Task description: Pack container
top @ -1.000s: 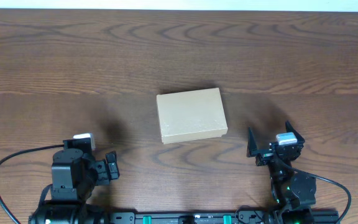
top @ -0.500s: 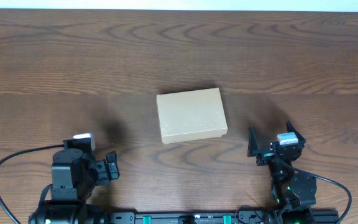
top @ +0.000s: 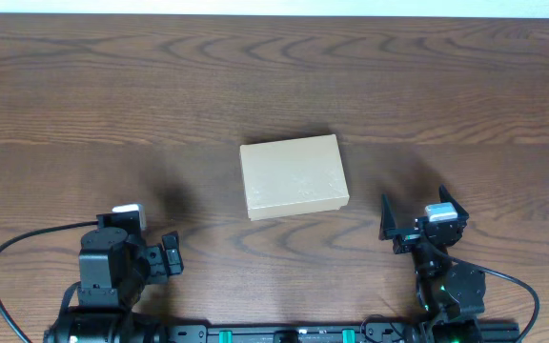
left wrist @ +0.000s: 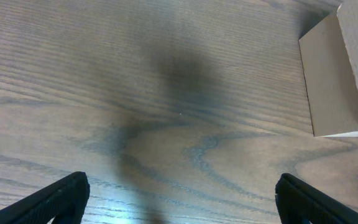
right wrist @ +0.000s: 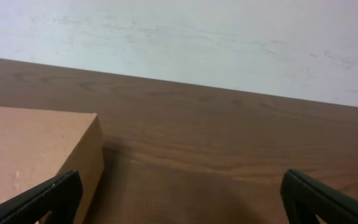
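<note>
The container (top: 293, 176) is a tan-brown cardboard box lying shut in the middle of the wooden table. It also shows at the right edge of the left wrist view (left wrist: 340, 74) and at the left of the right wrist view (right wrist: 36, 158). My left gripper (top: 165, 255) is open and empty near the front left, well short of the box; its fingertips frame bare wood (left wrist: 179, 202). My right gripper (top: 416, 219) is open and empty to the front right of the box, its fingertips wide apart (right wrist: 182, 196).
The brown wooden table (top: 112, 95) stretches around the box. A white wall (right wrist: 197, 37) rises behind the table's far edge. A black cable (top: 8, 252) loops at the front left by the arm base.
</note>
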`<action>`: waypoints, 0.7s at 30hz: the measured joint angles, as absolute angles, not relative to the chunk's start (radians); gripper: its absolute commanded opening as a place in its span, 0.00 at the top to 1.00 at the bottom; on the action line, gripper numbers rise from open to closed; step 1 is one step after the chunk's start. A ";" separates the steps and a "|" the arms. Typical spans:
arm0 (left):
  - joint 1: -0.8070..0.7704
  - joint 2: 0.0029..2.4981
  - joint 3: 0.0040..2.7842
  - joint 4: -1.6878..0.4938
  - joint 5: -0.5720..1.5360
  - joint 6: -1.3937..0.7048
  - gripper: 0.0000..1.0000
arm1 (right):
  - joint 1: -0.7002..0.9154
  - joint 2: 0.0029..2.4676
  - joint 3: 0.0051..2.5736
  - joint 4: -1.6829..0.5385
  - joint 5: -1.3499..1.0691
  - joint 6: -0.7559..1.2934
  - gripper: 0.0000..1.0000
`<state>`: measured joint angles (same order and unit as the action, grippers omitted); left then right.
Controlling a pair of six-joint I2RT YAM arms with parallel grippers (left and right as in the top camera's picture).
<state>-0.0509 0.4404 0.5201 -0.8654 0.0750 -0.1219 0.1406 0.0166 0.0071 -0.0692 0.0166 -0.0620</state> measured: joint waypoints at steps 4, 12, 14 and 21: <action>-0.051 0.440 0.520 -0.865 0.075 -0.122 0.04 | 0.141 0.017 0.007 -0.069 0.017 -0.062 0.01; -0.051 0.436 0.518 -0.839 0.068 -0.108 0.04 | 0.141 0.017 0.007 -0.069 0.017 -0.062 0.01; -0.051 0.415 0.507 -0.766 0.066 -0.104 0.05 | 0.141 0.017 0.007 -0.069 0.017 -0.062 0.01; -0.051 0.241 0.351 -0.395 0.044 -0.078 0.05 | 0.141 0.017 0.007 -0.068 0.017 -0.062 0.01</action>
<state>-0.0509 0.2413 0.3511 -0.3946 0.0441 -0.0776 0.1406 0.0166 0.0071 -0.0685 0.0170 -0.0620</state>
